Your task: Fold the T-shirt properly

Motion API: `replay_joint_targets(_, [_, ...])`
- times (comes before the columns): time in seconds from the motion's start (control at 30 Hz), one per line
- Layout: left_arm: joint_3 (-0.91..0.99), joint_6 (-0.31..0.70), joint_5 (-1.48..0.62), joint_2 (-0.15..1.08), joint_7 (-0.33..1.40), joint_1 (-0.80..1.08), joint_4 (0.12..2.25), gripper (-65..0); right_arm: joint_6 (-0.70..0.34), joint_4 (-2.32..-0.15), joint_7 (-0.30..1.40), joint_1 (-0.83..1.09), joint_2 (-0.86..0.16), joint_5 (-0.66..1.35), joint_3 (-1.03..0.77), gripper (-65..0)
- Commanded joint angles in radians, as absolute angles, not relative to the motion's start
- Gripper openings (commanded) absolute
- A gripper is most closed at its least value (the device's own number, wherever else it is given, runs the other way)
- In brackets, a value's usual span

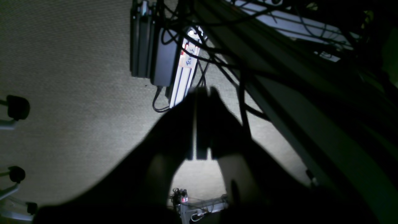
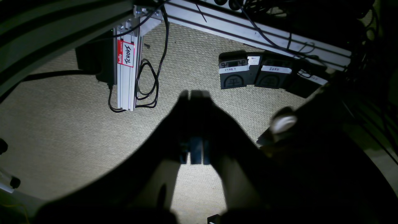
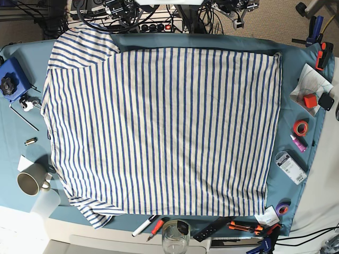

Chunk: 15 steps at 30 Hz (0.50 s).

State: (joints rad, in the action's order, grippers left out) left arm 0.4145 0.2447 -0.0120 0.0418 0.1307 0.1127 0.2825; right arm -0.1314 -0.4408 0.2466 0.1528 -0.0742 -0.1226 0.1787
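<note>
Tabletop (image 3: 159, 225) under a teal cloth carries the T-shirt (image 3: 159, 127), spread flat and filling most of the surface. Its hem runs along the 3 o'clock side, one sleeve (image 3: 79, 45) reaches toward 11 o'clock, the other (image 3: 92, 214) toward 7 o'clock. Bare cloth shows as narrow strips at 9, 3 and 6 o'clock. Clutter crowds those margins: a mug (image 3: 29, 182) at 8 o'clock, a glass (image 3: 175, 238) and marker (image 3: 144, 226) at 6, tape rolls (image 3: 301, 127) at 3. Neither arm is over the shirt. Left gripper (image 1: 203, 90) and right gripper (image 2: 192, 93) both hang over carpet (image 2: 62, 124), jaws pressed together, holding nothing.
</note>
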Motion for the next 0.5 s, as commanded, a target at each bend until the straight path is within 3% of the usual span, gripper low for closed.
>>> replay_joint_targets(0.0, [0.415,0.252,-0.011,0.044,0.131,0.117,0.286,-65.0,-0.135,-0.450,0.244,0.155,-0.078,-0.120,0.176,-65.0])
replay_joint_targets(0.47, [0.415,0.252,-0.011,0.045,0.070,0.120,0.286,-65.0,-0.135,-0.450,0.243,0.154,-0.078,-0.121,0.176,-65.0])
